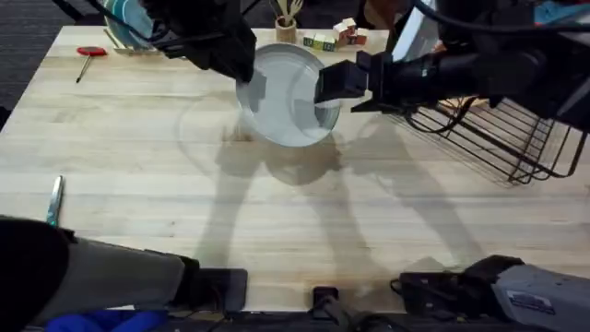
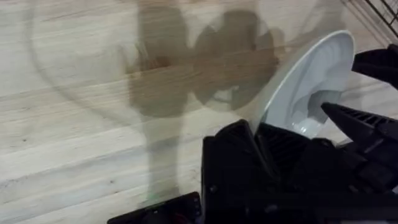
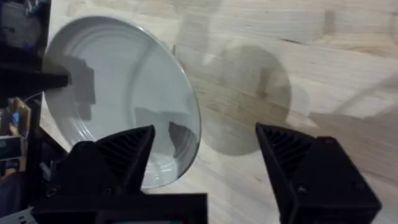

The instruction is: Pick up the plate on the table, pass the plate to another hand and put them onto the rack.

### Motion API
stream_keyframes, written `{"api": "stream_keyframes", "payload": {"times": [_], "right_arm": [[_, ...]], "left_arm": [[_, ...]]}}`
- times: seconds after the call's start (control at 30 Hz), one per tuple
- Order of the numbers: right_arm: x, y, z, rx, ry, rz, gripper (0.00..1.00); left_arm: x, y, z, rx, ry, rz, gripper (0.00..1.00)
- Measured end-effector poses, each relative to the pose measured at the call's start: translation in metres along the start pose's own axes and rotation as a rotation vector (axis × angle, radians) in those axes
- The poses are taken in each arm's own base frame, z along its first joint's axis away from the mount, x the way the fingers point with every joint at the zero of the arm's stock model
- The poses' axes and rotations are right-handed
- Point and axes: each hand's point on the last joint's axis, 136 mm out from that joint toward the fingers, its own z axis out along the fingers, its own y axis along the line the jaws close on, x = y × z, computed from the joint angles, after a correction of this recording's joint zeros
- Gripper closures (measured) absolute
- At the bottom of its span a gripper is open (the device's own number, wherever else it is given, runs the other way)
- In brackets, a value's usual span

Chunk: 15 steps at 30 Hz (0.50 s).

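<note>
Handover midair: with left gripper (image 1: 247,85) clamped on plate (image 1: 290,97), slide spread right gripper (image 1: 324,103) squarely over rim before closing.

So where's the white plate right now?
In the overhead view the plate is lifted above the table at center-back, between the left gripper and right gripper, left of the rack.

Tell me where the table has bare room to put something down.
The table is bare in front, between the plate held in the air and the arm bases. The left side is bare up to the screwdriver. The far edge and the rack side are crowded.
</note>
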Motion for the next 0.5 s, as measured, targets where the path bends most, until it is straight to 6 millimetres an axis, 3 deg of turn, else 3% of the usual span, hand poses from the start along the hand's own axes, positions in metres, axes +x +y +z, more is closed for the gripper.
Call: {"api": "stream_keyframes", "payload": {"times": [0.07, 0.3, 0.5], "right_arm": [[0.0010, -0.0006, 0.0022, 0.001, 0.006, 0.002, 0.097], [0.0020, -0.0025, 0.0049, 0.006, 0.014, 0.010, 0.462], [0.0007, -0.0018, 0.0049, 0.003, 0.009, 0.020, 0.552]], "left_arm": [[0.0000, 0.0000, 0.0000, 0.000, 0.000, 0.000, 0.956], [0.0000, 0.0000, 0.0000, 0.000, 0.000, 0.000, 0.956], [0.0000, 0.0000, 0.0000, 0.000, 0.000, 0.000, 0.956]]}}
